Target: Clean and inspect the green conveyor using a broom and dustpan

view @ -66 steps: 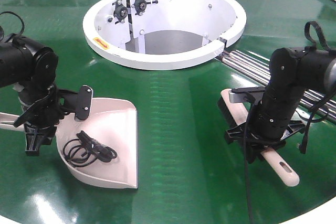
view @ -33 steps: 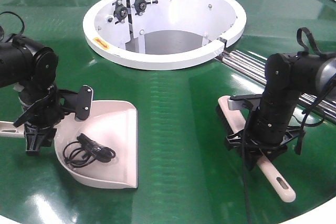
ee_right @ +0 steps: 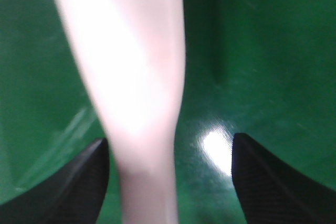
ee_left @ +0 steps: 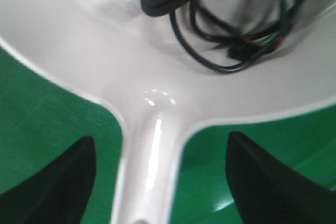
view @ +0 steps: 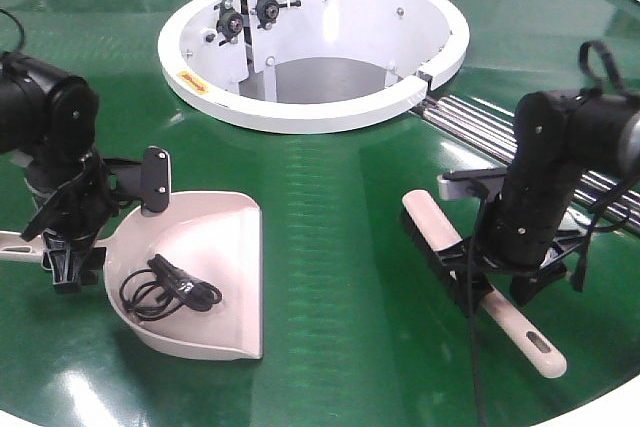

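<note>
The dustpan point(view: 215, 247) is sitting at the lower left of the green conveyor point(view: 340, 197), with a coiled black cable point(view: 165, 287) lying in its scoop; the broom point(view: 440, 232) is lying at the lower right; the left gripper point(view: 68, 265) is straddling the dustpan's handle, jaws spread, gripping nothing; the right gripper point(view: 485, 285) is gaping likewise around the broom's handle, not clamping it; the debris is seemingly collected, and I judge that only inspection is remaining.

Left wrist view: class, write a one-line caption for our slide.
Dustpan holding a coiled black cable, its handle lying inside the open left tool, with the green conveyor beneath.
</note>
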Tool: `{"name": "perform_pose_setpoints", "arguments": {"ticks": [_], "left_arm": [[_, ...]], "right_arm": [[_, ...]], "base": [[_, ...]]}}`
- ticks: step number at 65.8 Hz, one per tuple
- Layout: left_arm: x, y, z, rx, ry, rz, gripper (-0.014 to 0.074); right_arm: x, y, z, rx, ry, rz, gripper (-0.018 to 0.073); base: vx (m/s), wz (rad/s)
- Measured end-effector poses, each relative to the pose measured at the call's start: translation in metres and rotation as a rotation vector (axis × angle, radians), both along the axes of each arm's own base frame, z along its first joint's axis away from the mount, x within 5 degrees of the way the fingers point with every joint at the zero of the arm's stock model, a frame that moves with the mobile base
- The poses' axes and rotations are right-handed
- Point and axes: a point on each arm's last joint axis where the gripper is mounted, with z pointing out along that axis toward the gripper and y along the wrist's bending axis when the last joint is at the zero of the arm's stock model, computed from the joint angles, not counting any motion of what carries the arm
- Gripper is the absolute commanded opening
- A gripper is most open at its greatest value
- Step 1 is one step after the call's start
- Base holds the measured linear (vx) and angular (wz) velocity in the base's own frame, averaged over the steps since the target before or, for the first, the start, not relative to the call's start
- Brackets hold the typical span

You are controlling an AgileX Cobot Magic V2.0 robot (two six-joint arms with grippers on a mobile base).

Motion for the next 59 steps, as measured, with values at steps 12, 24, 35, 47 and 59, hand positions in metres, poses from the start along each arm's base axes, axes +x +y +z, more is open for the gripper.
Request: {"name": "perform_pose_setpoints", "arguments": {"ticks": [12, 24, 35, 47, 59], "left_arm": [[-0.015, -0.004, 0.027, -0.098, -0.031, 0.037, 0.0497], [-0.036, -0.004, 0.064, -0.194, -0.118, 0.051, 0.0488], [-0.070, -0.001, 0.110, -0.332, -0.232, 0.167, 0.0470], [-0.107, 0.007, 0.154, -0.484, -0.411, 0.339, 0.0449], [-0.141, 0.016, 0.185, -0.610, -0.552, 0.445, 0.0415]], "right_arm": [[-0.010, -0.003, 0.034, 0.014, -0.109, 0.004, 0.0484], [-0.024, -0.010, 0.081, 0.021, -0.320, 0.015, 0.0484], [-0.043, -0.017, 0.123, 0.024, -0.518, 0.019, 0.0484], [-0.054, -0.020, 0.146, 0.045, -0.649, 0.014, 0.0484], [-0.074, -0.024, 0.170, 0.090, -0.830, 0.013, 0.0484]], "base": [[0.00, 0.00], [0.00, 0.00], [0.00, 0.00], [0.00, 0.00], [0.00, 0.00]]}}
